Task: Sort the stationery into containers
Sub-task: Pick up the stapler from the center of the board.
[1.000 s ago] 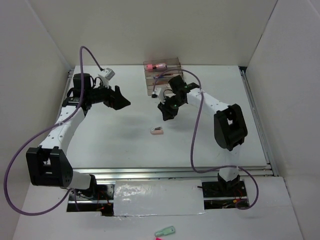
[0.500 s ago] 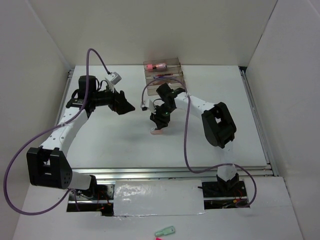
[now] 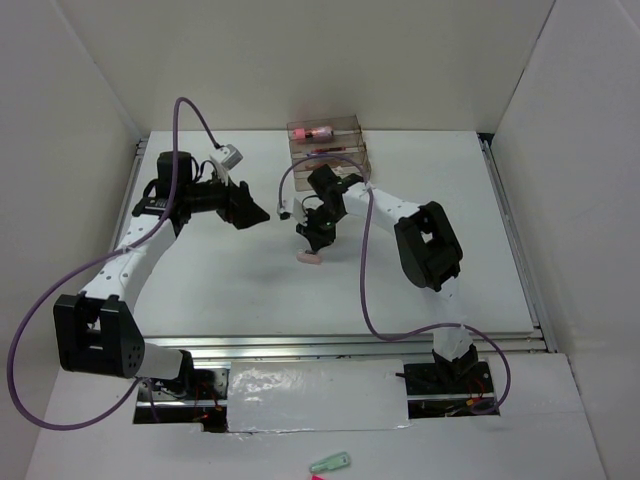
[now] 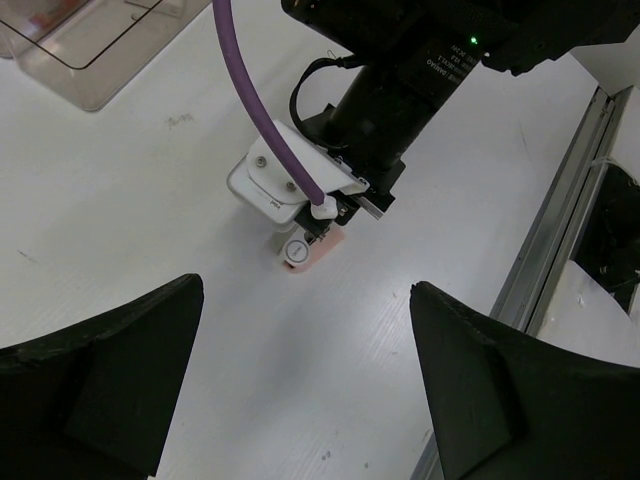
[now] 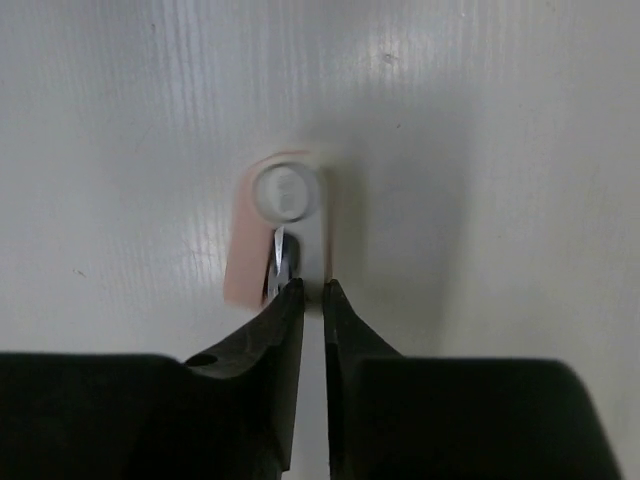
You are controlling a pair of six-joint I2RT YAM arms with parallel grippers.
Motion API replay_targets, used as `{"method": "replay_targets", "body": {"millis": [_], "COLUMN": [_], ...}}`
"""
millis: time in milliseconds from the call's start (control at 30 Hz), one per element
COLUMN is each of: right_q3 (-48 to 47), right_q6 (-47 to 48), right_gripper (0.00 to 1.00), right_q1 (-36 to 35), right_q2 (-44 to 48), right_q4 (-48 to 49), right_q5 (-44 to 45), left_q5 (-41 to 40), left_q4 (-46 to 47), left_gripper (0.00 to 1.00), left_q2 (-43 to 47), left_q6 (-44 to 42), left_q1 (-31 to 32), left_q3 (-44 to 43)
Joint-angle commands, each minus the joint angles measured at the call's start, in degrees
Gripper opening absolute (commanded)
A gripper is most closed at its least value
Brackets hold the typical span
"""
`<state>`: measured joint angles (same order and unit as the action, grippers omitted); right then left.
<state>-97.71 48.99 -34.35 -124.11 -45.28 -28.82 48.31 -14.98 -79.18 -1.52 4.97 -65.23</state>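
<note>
pink-and-white mini stapler pinched by right end effector (image 5: 312,292), its near end hidden, left end effector (image 4: 305,315) spread wide

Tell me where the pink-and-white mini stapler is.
In the top view the pink-and-white mini stapler lies centrally, under the right gripper, on the near side of the organiser.

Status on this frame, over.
Left hand open, off to the side. Right hand pinching pink-and-white mini stapler on the table. Path to organiser looks unobstructed.

Overhead and close wrist views share the mini stapler.
</note>
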Motion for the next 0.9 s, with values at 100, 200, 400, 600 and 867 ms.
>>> {"method": "replay_targets", "body": {"millis": [100, 200, 400, 600, 867], "right_q3": [0.85, 2.17, 1.74, -4.85, -6.53], "right_q6": [1.81, 0.06, -6.09, -11.81, -12.96], "right_gripper": [0.07, 0.01, 0.0, 0.0, 0.0], "right_q1": [-0.98, -0.98, -0.37, 3.41, 6.39], "right_q2": [0.63, 2.12, 3.18, 1.24, 0.54], "right_q4": [-0.69, -1.3, -3.94, -12.89, -21.15], "right_q5": [-0.44, -1.58, -6.85, -21.68, -37.35], "left_q5": [0.9, -0.5, -3.4, -4.19, -1.3], "left_q4": [4.87, 5.23, 0.49, -2.59, -7.15], "left_gripper": [0.94, 0.93, 0.91, 0.9, 0.8], "left_q2": [3.41, 4.12, 6.49, 14.12, 15.29], "left_q6": [0.11, -0.85, -16.48, -41.77, -63.78], "left_q1": [-1.19, -1.63, -0.41, 5.47, 12.95], "left_q3": [2.47, 2.92, 2.12, 8.09, 9.95]}}
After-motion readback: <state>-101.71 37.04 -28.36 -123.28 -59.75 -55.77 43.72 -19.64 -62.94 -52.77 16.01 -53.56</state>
